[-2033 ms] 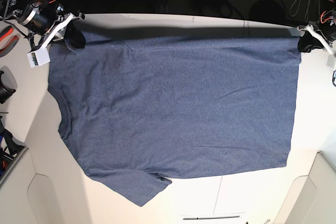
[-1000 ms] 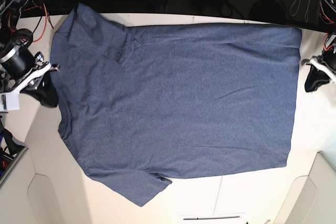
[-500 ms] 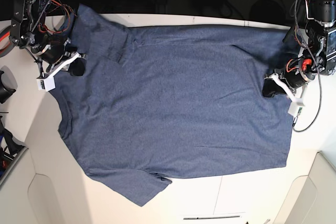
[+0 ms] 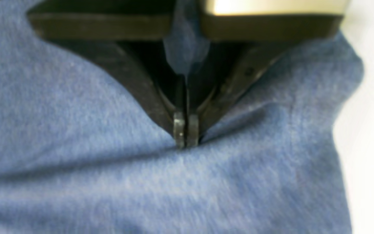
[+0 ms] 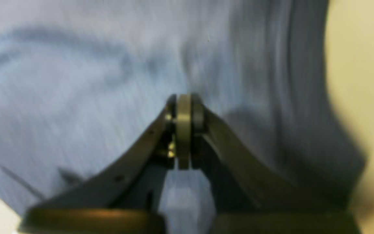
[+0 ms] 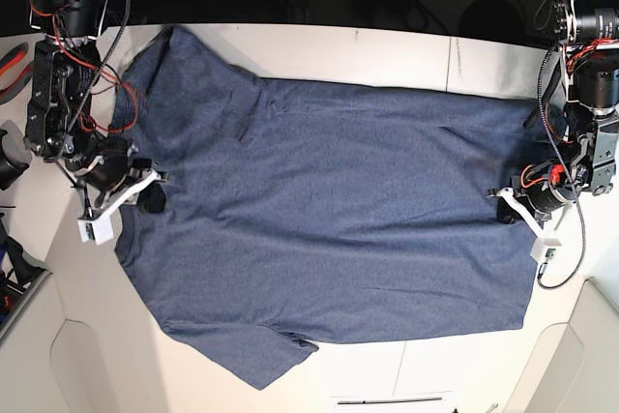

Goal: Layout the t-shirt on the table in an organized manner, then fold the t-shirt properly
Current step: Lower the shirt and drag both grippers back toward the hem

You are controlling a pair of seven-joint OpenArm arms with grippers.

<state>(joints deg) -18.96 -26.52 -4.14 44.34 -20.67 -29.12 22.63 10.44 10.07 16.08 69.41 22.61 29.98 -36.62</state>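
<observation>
Sliding toward the bottom of the base frame since half a sec ago, the t-shirt (image 6: 329,220) is lying spread flat w/ its top edge no longer running level: the upper-left sleeve is poking up toward the table's far edge while the upper-right corner is sitting lower, leaving more bare table (image 6: 406,50) showing above it. Both arms are also sitting lower than before. Left gripper (image 6: 505,208), at the right side of the base frame, is clamping the cloth near the hem edge; in its wrist view the tips (image 4: 183,130) are pressed together w/ a ridge of fabric bunching under them and a strip of blue showing between the jaws. Right gripper (image 6: 150,198), at the left side, is closed too; its wrist view shows the tips (image 5: 183,112) together over blurred cloth, but whether any fabric is pinched there I can't tell. No lettering is showing, so prob. the printed side is facing down. Looks like the layout step is still going, dragging the shirt to tension and centre it; folding not yet begun. Lower-left sleeve is lying slightly crumpled.
</observation>
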